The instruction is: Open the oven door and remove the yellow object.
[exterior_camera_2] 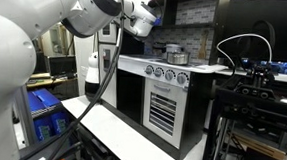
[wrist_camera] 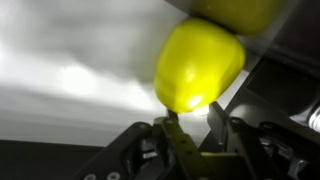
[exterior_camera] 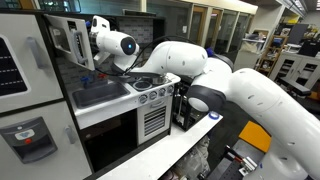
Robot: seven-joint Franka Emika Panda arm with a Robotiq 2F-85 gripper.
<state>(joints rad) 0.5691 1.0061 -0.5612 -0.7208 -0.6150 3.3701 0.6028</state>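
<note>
Since the oven door [exterior_camera: 66,40] of the white toy microwave is swung wide open in an exterior view, the cavity is left free to be entered, and the arm [exterior_camera: 200,75] is stretched into it from the right, above the toy sink [exterior_camera: 95,95]. In the wrist view the yellow object [wrist_camera: 198,62] is seen inside the cavity, close to a pale inner wall, with its lower edge right at the tips of the tool [wrist_camera: 193,113]. The jaws are drawn partly together, yet the object looks wider than the gap between them, so it cannot be told whether it is clamped or merely touched. The door step is judged done and the pick judged still under way. Because the object is smooth and rounded, it could be squirted out of so shallow a pinch. A deeper seat would be called for before any withdrawal past the door frame.
</note>
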